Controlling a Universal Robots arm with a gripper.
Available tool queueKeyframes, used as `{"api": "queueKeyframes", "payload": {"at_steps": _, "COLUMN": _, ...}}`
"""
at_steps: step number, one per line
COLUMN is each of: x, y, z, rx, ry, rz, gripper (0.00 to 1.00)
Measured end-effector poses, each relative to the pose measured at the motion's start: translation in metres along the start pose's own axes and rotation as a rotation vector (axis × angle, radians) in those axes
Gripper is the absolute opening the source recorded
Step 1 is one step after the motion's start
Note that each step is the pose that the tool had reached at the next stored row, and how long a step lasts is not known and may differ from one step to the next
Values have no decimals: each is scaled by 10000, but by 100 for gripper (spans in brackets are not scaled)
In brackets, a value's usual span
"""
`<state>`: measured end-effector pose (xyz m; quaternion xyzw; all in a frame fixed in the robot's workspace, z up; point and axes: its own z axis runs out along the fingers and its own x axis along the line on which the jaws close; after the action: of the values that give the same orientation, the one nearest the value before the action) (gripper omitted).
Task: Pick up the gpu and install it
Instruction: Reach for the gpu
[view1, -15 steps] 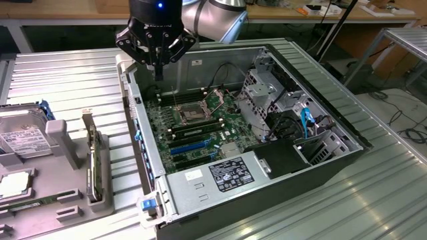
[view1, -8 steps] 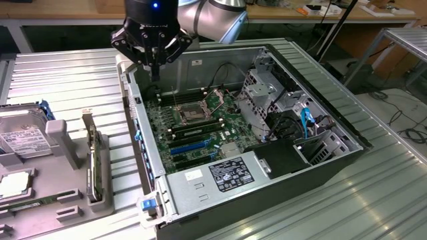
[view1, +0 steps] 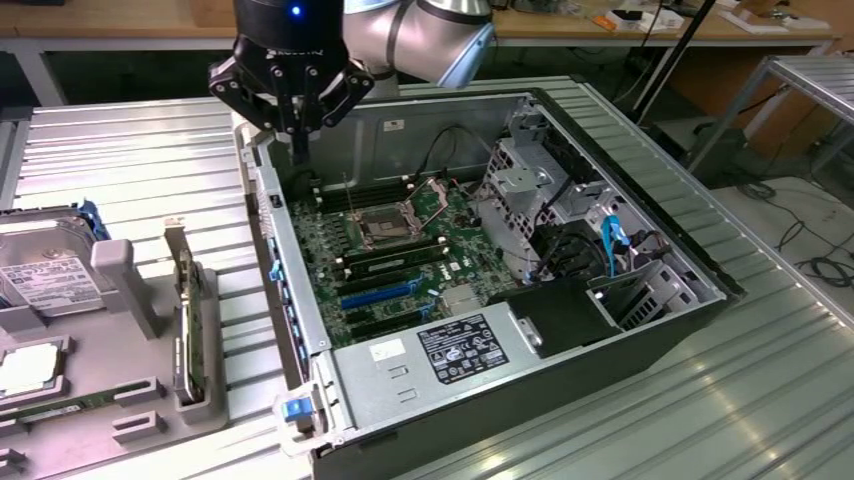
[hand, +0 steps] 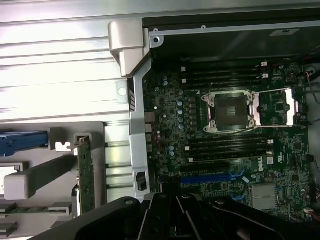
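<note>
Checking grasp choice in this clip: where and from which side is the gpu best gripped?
Probably its exposed top long edge, pinched across the thin board from straight above: the gpu stands on edge in the grey holder, which covers its lower edge.

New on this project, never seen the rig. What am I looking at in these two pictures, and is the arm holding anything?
It is one robot arm with a black gripper at its end. The exterior view comes from a camera off the arm; the wrist view from a camera on the wrist, looking down into the case. On the ribbed metal table lies an open computer case with its motherboard exposed. At the exterior view's left a grey holder carries parts: a hard drive and the gpu, standing on edge. The gripper is shut, holds nothing, and hangs above a corner of the case; the gpu is not yet picked up.
</note>
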<state>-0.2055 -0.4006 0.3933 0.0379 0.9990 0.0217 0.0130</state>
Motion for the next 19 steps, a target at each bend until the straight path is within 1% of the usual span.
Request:
{"api": "queueKeyframes", "payload": {"at_steps": 6, "x": 84, "y": -10, "z": -2, "rx": -1, "ry": -1, "rz": 0, "gripper": 11}}
{"api": "queueKeyframes", "payload": {"at_steps": 19, "x": 205, "y": -23, "z": -6, "rx": 0, "ry": 0, "rz": 0, "gripper": 11}}
